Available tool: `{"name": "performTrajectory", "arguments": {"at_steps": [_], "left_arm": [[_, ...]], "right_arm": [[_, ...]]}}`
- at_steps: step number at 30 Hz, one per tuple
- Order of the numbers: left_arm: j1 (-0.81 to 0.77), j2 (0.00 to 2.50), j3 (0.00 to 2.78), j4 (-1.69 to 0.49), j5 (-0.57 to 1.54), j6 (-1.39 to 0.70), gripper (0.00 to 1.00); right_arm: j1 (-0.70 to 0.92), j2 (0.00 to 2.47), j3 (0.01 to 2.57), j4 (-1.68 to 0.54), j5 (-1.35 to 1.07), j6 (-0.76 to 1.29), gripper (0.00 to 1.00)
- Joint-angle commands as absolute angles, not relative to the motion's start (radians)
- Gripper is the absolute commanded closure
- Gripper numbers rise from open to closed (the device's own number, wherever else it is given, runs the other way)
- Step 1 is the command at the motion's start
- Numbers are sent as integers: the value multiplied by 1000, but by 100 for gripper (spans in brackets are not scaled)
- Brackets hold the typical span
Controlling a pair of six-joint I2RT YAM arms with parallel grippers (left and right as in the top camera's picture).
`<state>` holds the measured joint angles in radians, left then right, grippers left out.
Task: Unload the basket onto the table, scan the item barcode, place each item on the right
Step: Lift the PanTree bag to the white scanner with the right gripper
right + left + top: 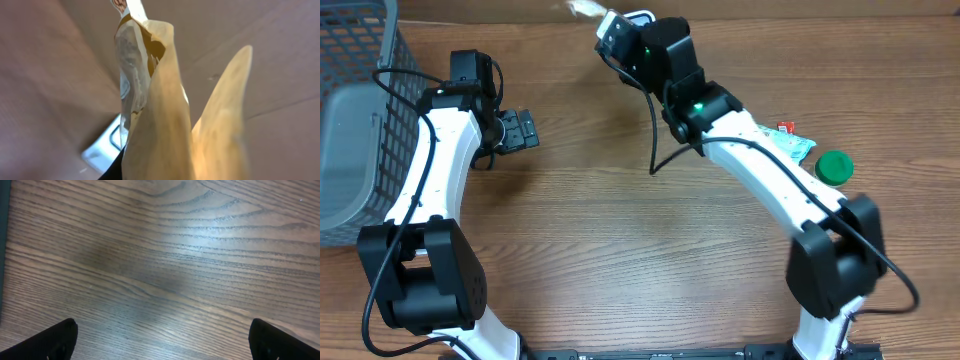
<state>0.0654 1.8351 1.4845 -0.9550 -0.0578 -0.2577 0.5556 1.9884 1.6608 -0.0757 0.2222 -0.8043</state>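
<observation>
The right gripper [610, 30] pinches a tan packet [150, 100] lifted ahead of it. I judge this the presenting step, and next its printed side must be turned to be read. The left gripper [162, 340] is spread wide, with only bare desk [160, 255] beneath it.

Lab bench: wood table [620, 250], wire basket [365, 75]

Brown wood-grain table [620, 250], grey mesh basket [370, 50] at left edge

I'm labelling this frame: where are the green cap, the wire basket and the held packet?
green cap [835, 167], overhead view, middle of its top.
wire basket [370, 45], overhead view, its mesh wall.
packet [155, 115], right wrist view, its tan face.
</observation>
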Motion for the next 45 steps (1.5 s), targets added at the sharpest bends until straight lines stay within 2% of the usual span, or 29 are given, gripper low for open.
{"name": "performTrajectory", "arguments": {"at_steps": [1,7,35,40,45], "left_arm": [[59,1844,1495,-957,-70,-247,0],[59,1844,1495,-956,-70,-247,0],[59,1844,1495,-957,-70,-247,0],[58,1844,1495,-957,-70,-247,0],[59,1844,1495,-957,-70,-247,0]], "right_arm": [[549,2073,1673,10,351,-902,96],[545,2167,1673,183,454,-964,96],[541,2190,1673,156,456,-885,96],[544,2164,1673,147,456,-836,96],[545,2060,1673,127,452,-688,96]]}}
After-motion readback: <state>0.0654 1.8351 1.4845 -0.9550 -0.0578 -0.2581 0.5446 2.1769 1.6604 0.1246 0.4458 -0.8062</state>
